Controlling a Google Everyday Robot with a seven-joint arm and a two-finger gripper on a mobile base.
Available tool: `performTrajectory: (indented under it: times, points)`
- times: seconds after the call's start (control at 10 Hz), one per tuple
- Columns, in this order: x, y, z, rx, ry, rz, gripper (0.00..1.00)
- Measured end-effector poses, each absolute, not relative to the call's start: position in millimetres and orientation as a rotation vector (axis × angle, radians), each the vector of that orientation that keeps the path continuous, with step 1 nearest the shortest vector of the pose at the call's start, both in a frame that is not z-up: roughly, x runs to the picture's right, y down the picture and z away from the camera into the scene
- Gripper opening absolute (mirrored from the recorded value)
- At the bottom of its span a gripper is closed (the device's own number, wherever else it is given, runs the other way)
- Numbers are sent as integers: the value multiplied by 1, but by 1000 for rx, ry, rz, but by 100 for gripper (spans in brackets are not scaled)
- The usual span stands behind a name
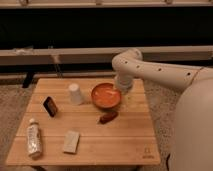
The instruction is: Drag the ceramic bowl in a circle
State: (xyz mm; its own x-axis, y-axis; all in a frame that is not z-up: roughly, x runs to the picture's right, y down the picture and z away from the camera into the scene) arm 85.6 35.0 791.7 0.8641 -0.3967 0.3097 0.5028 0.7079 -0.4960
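So here's my setup right now: my pincer (116, 92) is well above the right-hand rim of the ceramic bowl (104, 97), with my arm (150, 71) reaching in over the table's far right corner. Honestly I can't tell whether the pincer is open or clamped, because my own wrist blocks that spot. The bowl is glossy orange with a paler inside, sitting upright on the wooden table (115, 145) toward the far edge, a bit right of the middle. Just to its left stands a small white cup (74, 93) - close by, though I can't tell if they touch. In front of the bowl, toward the middle of the table, lies a small reddish-brown oblong thing (108, 117); no idea what it is. Over by the left edge there's a dark flat rectangular object (50, 106), propped at a tilt. Down at the near left corner a clear bottle (33, 139) with a white cap lies on its side, and beside it, along the near edge, a pale rectangular block (71, 141) lies flat - well apart from the bowl.
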Motion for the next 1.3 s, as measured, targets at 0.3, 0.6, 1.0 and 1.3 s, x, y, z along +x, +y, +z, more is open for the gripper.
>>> performTrajectory:
  times: [0.3,0.6,1.0,1.3]
  points:
    - [86,35,792,-604,-186,-503,75]
    - [85,36,793,-604,-186,-504,80]
    - [67,43,817,-597,-184,-550,100]
    - [58,48,831,-597,-173,-578,100]
